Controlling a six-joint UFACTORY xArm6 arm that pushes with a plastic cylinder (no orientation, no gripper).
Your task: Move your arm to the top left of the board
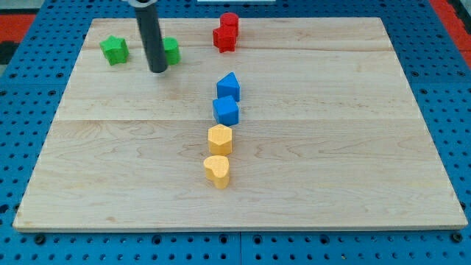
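Blocks of four colours sit on a pale wooden worktop as my tip rests near the upper left of the frame. The dark rod descends from the top edge, its lower end planted between a green star-shaped block on its left and a second green block just beside it on the right, partly hidden behind the rod. Two red blocks stand touching at top centre. Down the middle runs a column: two blue blocks, then a yellow block and a yellow heart-shaped block. Nothing is held. Blue pegboard surrounds the worktop.
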